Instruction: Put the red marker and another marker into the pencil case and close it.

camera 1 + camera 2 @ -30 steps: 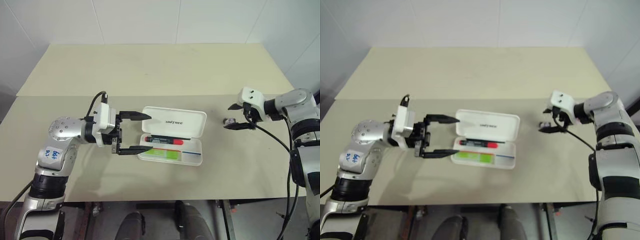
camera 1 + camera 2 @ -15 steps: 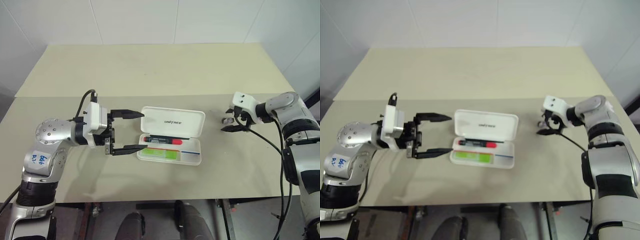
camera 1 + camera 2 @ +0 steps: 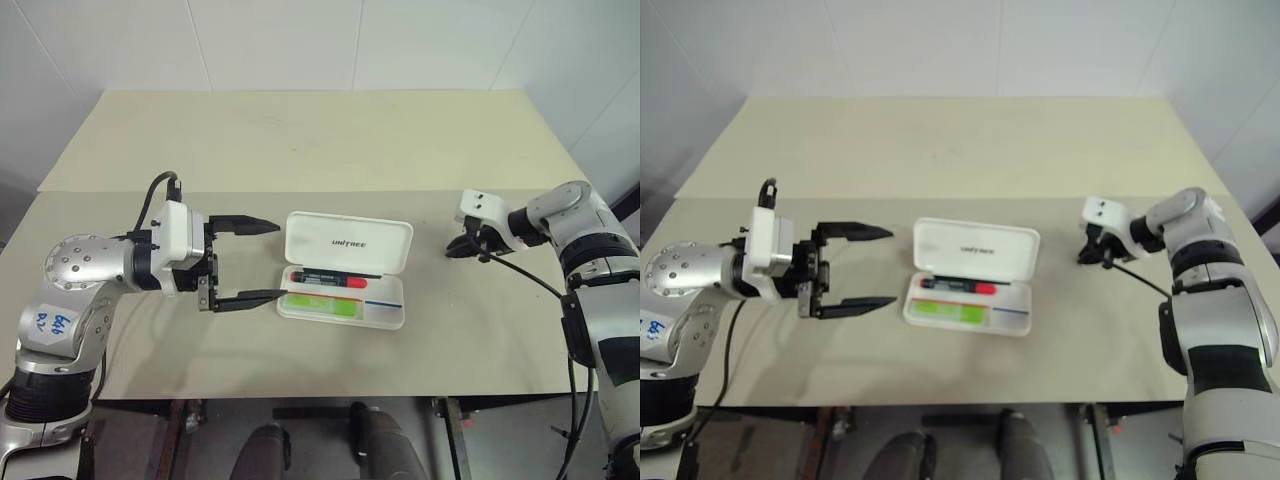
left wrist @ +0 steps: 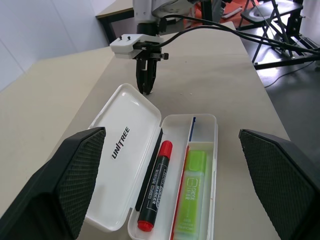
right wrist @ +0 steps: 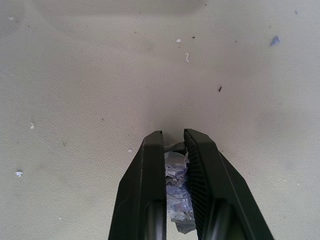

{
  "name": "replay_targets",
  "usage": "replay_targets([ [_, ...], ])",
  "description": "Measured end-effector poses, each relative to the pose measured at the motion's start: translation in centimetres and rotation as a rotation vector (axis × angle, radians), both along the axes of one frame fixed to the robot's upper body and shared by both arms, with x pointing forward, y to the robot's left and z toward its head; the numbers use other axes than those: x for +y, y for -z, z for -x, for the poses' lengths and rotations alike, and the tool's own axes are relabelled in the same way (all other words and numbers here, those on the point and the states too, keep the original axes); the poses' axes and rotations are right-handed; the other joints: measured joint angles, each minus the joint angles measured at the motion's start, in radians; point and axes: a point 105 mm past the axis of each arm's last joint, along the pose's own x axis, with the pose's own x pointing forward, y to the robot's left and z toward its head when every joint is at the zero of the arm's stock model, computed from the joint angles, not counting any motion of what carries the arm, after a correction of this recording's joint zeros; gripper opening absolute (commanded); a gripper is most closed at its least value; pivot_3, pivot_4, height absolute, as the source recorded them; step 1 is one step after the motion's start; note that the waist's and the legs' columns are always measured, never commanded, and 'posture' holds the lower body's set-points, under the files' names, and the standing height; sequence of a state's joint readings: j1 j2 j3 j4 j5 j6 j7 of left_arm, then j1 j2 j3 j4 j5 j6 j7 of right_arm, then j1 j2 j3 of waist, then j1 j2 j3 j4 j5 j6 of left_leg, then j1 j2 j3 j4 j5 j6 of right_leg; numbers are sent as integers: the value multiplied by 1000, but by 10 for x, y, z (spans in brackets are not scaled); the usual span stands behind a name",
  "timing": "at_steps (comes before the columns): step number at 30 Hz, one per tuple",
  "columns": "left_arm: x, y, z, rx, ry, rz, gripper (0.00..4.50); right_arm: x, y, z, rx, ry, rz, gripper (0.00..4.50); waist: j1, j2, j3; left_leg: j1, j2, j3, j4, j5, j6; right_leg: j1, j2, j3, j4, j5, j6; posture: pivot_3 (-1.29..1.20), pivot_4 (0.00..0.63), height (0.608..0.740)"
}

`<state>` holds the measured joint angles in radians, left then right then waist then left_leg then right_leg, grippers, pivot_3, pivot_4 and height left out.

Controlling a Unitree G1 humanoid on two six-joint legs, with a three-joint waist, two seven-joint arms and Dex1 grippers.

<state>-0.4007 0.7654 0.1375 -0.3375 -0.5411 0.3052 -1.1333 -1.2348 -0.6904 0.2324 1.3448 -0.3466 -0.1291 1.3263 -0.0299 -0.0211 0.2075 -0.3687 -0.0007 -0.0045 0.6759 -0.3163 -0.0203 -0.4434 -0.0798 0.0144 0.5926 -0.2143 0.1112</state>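
Left wrist view: pencil case between end-effector fingers.

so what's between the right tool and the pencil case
Nothing: in the left eye view only bare table separates the right tool, shut on a crumpled paper scrap, from the open pencil case.

white pencil case, red-capped black marker, lime-green marker
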Motion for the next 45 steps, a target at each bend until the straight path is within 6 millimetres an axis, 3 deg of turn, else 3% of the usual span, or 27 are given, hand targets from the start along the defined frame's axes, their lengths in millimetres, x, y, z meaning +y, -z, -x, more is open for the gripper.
replay_targets([
  [18,-8,13,-6,10,50,12,4500,2,-5,2,-25,-44,-25,295,-2,0,0,-1,0,1,0,0,0,0,0,0,0,0,1,0,150,740],
  [33,-13,28,-11,40,91,32,4500,11,-49,12,-106,-164,-200,295,-1,1,1,-1,1,1,-1,0,1,0,0,0,0,0,1,0,150,740],
  [38,-18,35,-15,60,103,53,4500,20,-43,32,-44,-139,-249,295,5,1,1,-2,1,0,1,-1,1,0,0,-1,-1,0,1,0,150,740],
  [45,-26,42,-16,68,139,60,4500,58,-32,91,106,-165,-346,295,9,1,1,-2,1,-1,3,-1,2,0,0,-1,-1,0,1,0,150,740],
])
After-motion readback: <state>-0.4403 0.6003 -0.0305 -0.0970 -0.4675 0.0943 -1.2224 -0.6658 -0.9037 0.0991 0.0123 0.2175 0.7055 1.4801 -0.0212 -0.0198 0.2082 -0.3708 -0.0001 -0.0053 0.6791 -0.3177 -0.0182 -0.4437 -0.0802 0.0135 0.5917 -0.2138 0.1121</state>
